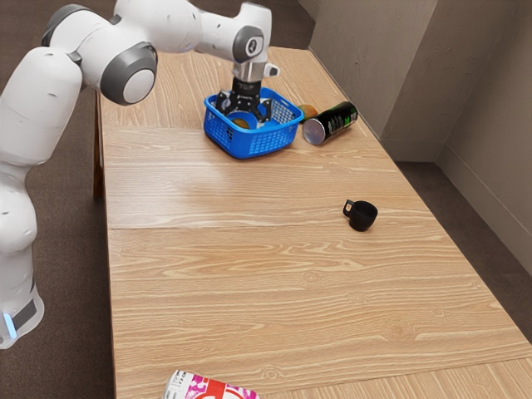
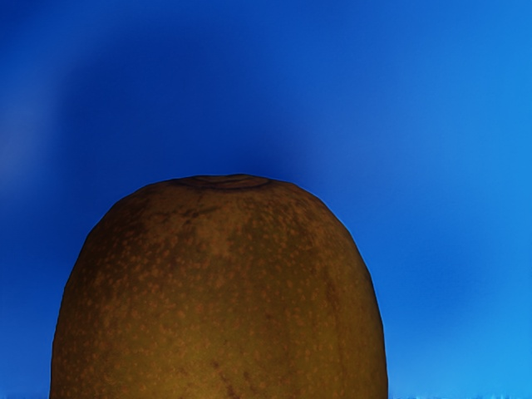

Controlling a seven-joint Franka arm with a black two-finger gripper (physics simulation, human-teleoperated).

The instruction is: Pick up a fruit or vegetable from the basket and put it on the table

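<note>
Down inside the blue basket [image 1: 252, 147], my gripper [image 1: 248, 115] has its black fingers spread wide apart. A brownish-yellow fruit [image 1: 240, 123] lies in the basket just below the hand, partly hidden by the basket wall. In the wrist view the rounded, speckled brown-green fruit [image 2: 220, 291] is large and close under the hand, with the blurred blue basket [image 2: 432, 166] around it. Contact between the fingers and the fruit cannot be made out.
Beside the basket, toward the exterior view's right, are an orange-brown round item [image 1: 308, 110] and a black can [image 1: 334, 121] on its side. A black mug [image 1: 362, 216] stands on the wooden table [image 1: 216, 283]. A white-and-pink can [image 1: 209, 388] is at the near edge.
</note>
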